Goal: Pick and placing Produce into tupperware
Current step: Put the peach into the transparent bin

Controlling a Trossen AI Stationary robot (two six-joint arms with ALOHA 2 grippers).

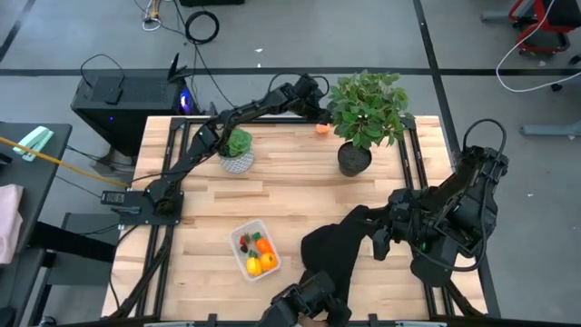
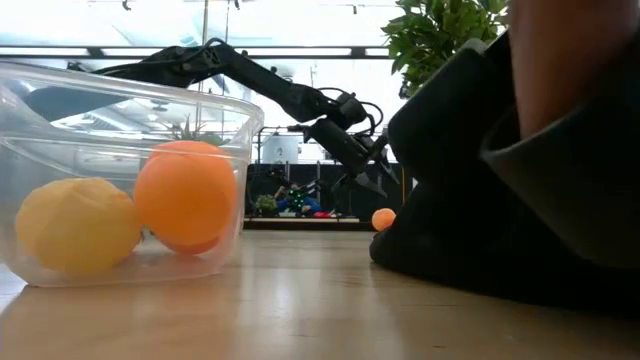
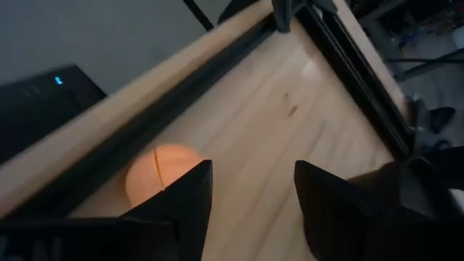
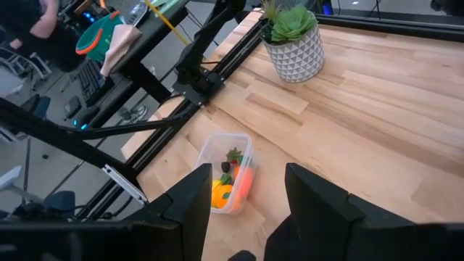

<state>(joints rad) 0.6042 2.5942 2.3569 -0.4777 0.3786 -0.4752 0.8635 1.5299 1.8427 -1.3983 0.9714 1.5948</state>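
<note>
At the worktop's far edge: left hand (image 1: 317, 111), fingers spread apart, nothing between them, poised just over the loose orange piece (image 1: 322, 129).
Step in hand: judged to be the reach for that last stray piece of produce.
Next move: likely lower, centre the piece between the fingers, close gently; it sits just beside the black rail (image 3: 156, 109).
Orange piece: small, round, smooth, with a fine seam.
Tupperware (image 1: 253, 249): clear, thin-walled, rounded corners, near the front edge, holding yellow, orange and red pieces.
Right hand (image 4: 243, 217): fingers parted, waiting above the worktop (image 1: 290, 182).
</note>
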